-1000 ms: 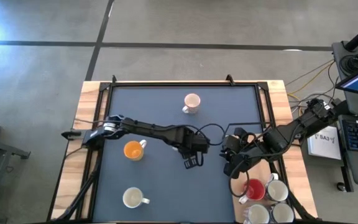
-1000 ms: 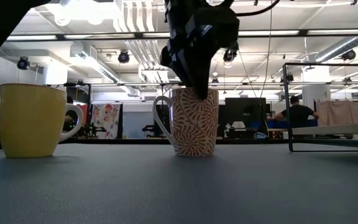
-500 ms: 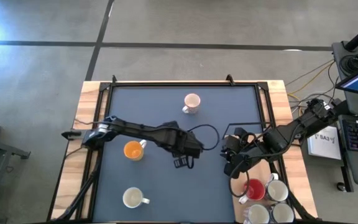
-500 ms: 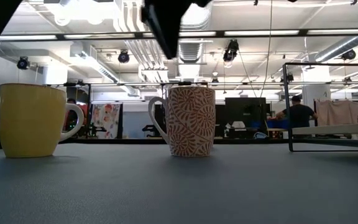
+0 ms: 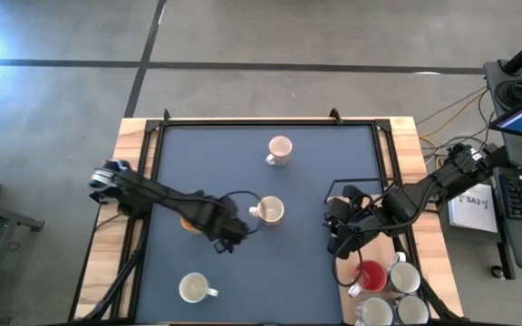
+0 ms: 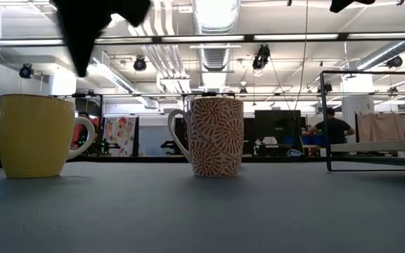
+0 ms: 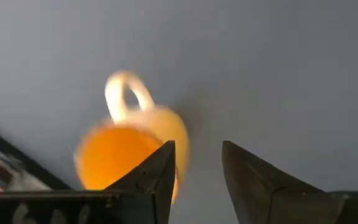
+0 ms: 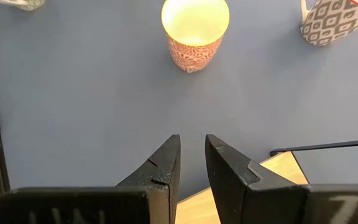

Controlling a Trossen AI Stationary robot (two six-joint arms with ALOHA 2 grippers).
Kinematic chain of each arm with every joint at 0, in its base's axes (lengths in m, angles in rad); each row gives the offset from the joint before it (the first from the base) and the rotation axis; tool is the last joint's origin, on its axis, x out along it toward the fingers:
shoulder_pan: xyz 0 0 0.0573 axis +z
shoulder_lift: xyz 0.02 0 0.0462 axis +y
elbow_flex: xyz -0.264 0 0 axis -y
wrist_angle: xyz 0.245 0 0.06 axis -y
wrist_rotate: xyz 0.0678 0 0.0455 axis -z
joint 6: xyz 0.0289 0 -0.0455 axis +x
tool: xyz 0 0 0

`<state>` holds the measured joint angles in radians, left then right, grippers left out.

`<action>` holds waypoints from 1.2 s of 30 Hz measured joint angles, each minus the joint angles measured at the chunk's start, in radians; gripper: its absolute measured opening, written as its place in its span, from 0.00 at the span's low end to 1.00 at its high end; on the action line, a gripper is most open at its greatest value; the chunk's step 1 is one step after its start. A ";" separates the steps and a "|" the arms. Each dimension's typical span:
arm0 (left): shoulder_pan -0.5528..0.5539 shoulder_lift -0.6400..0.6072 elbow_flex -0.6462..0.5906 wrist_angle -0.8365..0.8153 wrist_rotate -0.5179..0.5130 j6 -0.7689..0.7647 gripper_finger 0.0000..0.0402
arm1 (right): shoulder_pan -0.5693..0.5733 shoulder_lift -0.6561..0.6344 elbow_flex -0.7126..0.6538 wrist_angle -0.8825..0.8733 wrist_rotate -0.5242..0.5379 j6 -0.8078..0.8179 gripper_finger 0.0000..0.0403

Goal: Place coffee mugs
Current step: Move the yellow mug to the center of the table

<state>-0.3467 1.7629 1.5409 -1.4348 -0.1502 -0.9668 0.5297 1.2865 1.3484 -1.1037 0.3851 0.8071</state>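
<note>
Withdrawn from the middle of the counter point(image 5: 333, 163), the left gripper point(image 5: 227, 241) now hangs low and left of centre, its fingers slightly parted and holding nothing; a second ago it stood over the leaf-patterned mug point(image 5: 269, 211), which it has left upright at mid-counter. That mug sits just beside the gripper, toward the counter's centre and far edge, handle pointing at the left arm. The orange mug point(image 5: 191, 221) lies on the gripper's other side, partly under the arm, and shows close ahead of the fingers in the left wrist view. Stretched low across the counter from its left-edge base, the left arm is bent at the elbow. Farther out, a pink mug point(image 5: 279, 148) stands near the far edge and a cream mug point(image 5: 194, 288) near the front. The right gripper point(image 5: 337, 243), fingers nearly closed and empty, waits by the supply cluster at the right front corner, where the red mug point(image 5: 371, 275) is nearest it. Judged from this, the right arm is better placed for the next pick.
</note>
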 joint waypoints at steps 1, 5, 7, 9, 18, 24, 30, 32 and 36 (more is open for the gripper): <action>-0.009 -0.038 -0.058 0.025 0.013 -0.062 0.29 | 0.000 0.000 -0.003 -0.001 0.000 -0.006 0.16; -0.033 -0.140 -0.226 0.071 0.022 -0.298 0.29 | 0.000 0.000 -0.017 0.001 0.001 -0.010 0.16; -0.038 -0.177 -0.288 0.084 0.027 -0.360 0.29 | 0.000 0.000 -0.023 0.002 0.000 -0.010 0.16; -0.039 -0.195 -0.333 0.140 0.040 -0.376 0.29 | 0.000 0.000 -0.027 0.003 0.000 -0.009 0.16; -0.039 -0.205 -0.423 0.272 0.020 -0.358 0.29 | 0.000 0.000 -0.028 0.009 0.000 0.007 0.16; -0.039 -0.210 -0.405 0.220 0.009 -0.347 0.29 | 0.000 0.000 -0.028 0.014 0.000 0.032 0.16; -0.041 -0.210 -0.334 0.204 0.001 -0.324 0.29 | 0.000 0.000 -0.028 0.018 0.000 0.048 0.16; -0.042 -0.210 -0.302 0.193 -0.015 -0.306 0.29 | 0.000 0.000 -0.028 0.019 0.000 0.050 0.16; -0.043 -0.210 -0.268 0.186 -0.026 -0.282 0.29 | 0.000 0.000 -0.028 0.021 0.000 0.060 0.16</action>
<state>-0.3897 1.5524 1.2732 -1.2492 -0.1758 -1.2489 0.5297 1.2865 1.3209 -1.0831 0.3854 0.8675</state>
